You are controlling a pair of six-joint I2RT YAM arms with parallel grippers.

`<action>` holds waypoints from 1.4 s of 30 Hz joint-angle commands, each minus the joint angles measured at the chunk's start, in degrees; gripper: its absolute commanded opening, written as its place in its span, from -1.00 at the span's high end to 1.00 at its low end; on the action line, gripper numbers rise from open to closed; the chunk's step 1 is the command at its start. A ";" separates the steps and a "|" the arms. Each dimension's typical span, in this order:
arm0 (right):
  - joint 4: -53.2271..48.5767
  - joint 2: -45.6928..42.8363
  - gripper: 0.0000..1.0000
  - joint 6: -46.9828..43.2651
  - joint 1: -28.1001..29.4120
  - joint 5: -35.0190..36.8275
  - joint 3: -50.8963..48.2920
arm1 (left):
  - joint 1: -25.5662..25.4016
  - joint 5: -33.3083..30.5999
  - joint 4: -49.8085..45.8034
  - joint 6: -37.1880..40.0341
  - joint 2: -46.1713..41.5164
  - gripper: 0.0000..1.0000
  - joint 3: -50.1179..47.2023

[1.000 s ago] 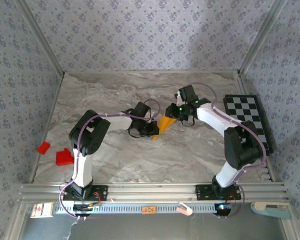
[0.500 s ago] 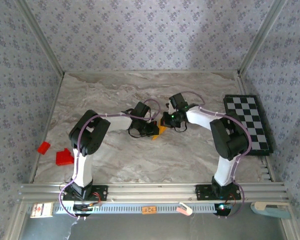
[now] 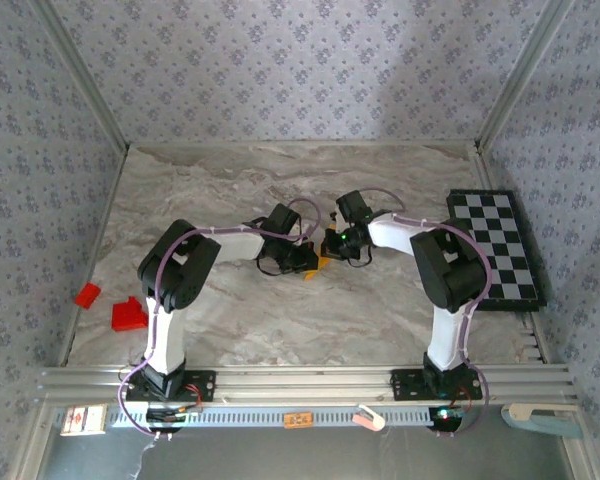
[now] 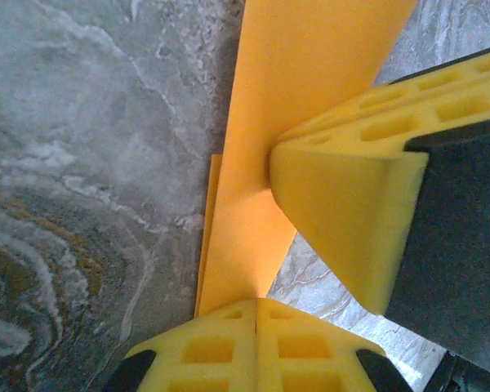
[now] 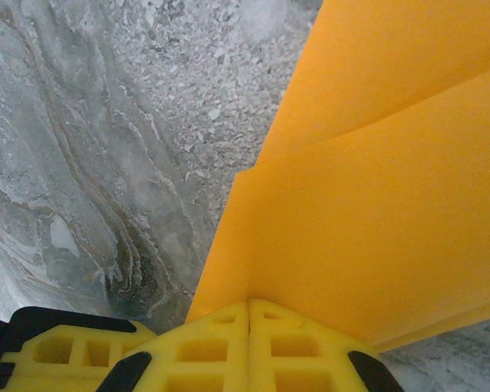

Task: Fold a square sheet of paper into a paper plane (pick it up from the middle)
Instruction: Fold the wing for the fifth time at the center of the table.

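The square sheet of paper (image 3: 323, 262), orange-yellow and folded into layers, shows as a thin sliver between the two grippers at the table's middle. My left gripper (image 3: 308, 262) is shut on one end of it; in the left wrist view its fingertips (image 4: 257, 300) pinch the paper (image 4: 310, 82). The right gripper's yellow fingers (image 4: 343, 220) press on the paper just ahead. My right gripper (image 3: 332, 246) is shut on the paper too. In the right wrist view its tips (image 5: 249, 304) clamp the layered edge (image 5: 392, 204), with the left gripper's fingers (image 5: 65, 351) at the lower left.
A black-and-white checkerboard (image 3: 495, 250) lies at the table's right edge beside the right arm. Two red blocks (image 3: 128, 314) (image 3: 87, 294) sit at the left edge. Metal rails bound the marbled table (image 3: 230, 190).
The right gripper has swung left towards the left gripper and shut on the paper. Most of the paper is now hidden between the two grippers. The left arm has not moved.
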 commanded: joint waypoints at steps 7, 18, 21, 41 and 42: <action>-2.39 4.05 1.00 -1.04 -0.95 2.25 0.07 | 0.14 -1.78 -2.37 -0.30 -0.33 1.00 -1.20; -0.20 6.39 1.00 -2.67 -1.87 1.06 -3.97 | 0.51 -0.43 -0.17 -0.63 -5.29 0.87 0.49; 0.48 6.56 1.00 -2.66 -2.20 0.53 -4.64 | 0.55 -0.02 -0.53 -0.57 -3.67 0.86 0.97; -2.25 8.65 1.00 -2.67 -2.46 1.68 -2.83 | 0.15 -0.83 -6.83 2.84 0.51 0.91 1.50; -2.42 8.76 1.00 -2.60 -2.47 1.73 -2.85 | 0.14 -1.12 -7.13 3.07 0.42 0.91 1.26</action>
